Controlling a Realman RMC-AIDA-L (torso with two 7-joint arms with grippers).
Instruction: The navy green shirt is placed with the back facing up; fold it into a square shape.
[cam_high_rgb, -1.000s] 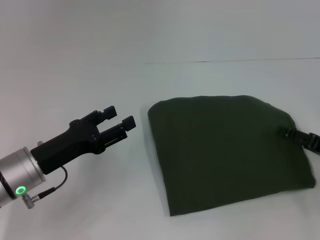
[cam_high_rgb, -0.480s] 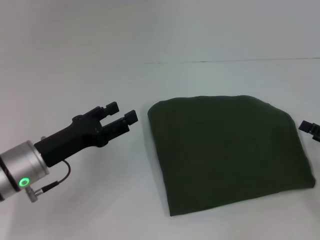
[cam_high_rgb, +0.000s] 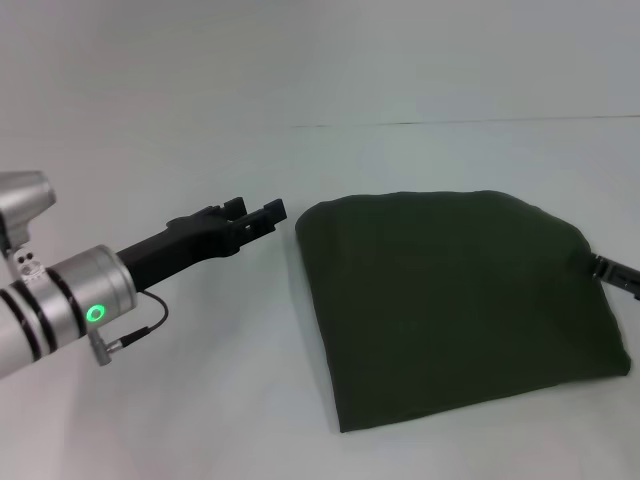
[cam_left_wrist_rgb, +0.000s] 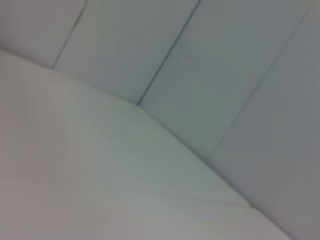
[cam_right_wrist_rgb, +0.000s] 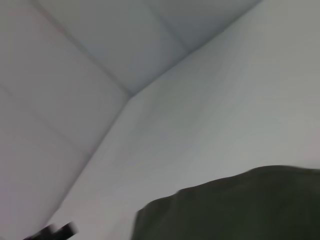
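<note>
Lies folded into a rough, rounded square on the white table (cam_high_rgb: 180, 420): the navy green shirt (cam_high_rgb: 455, 300), plain dark olive, edges soft and slightly puffed. Judged light, limp and non-slippery; likely to sag and drape if lifted by one point, so best taken at a corner or along a folded edge, both layers pinched together, ideally at two corners at once to keep the fold from sliding open. No fragility to worry about. Also appears in the right wrist view (cam_right_wrist_rgb: 235, 205), its far edge rounded.

Just beside the shirt's left edge, level with its far corner: the left gripper (cam_high_rgb: 255, 212), fingers parted wide with nothing between them, not touching the cloth. At the shirt's right edge: only a black tip of the right gripper (cam_high_rgb: 615, 275), at the fabric's border; cannot tell whether spread or closed, but not holding cloth.

No brand, label, print or readable writing anywhere on the shirt or table.
</note>
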